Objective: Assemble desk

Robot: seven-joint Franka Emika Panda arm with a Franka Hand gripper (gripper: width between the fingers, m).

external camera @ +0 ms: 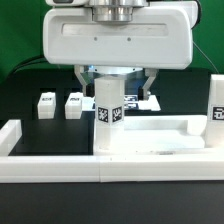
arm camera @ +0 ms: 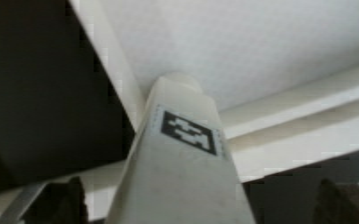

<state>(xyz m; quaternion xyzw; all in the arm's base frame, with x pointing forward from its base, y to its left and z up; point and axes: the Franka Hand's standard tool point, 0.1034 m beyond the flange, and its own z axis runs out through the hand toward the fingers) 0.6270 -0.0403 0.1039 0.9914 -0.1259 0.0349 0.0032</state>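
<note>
A white desk leg with black-and-white tags stands upright at the exterior view's left end of the white tabletop panel. My gripper hangs over the leg's top with one finger on each side. It is open, and a gap shows on both sides. In the wrist view the leg rises between the two dark fingers, which are clear of it, with the tabletop below. Two more legs lie on the black table at the exterior view's left. A further leg stands at its right edge.
The long low white border wall runs along the front, with a raised end at the exterior view's left. A bit of the marker board shows behind the upright leg. A green backdrop lies behind the table.
</note>
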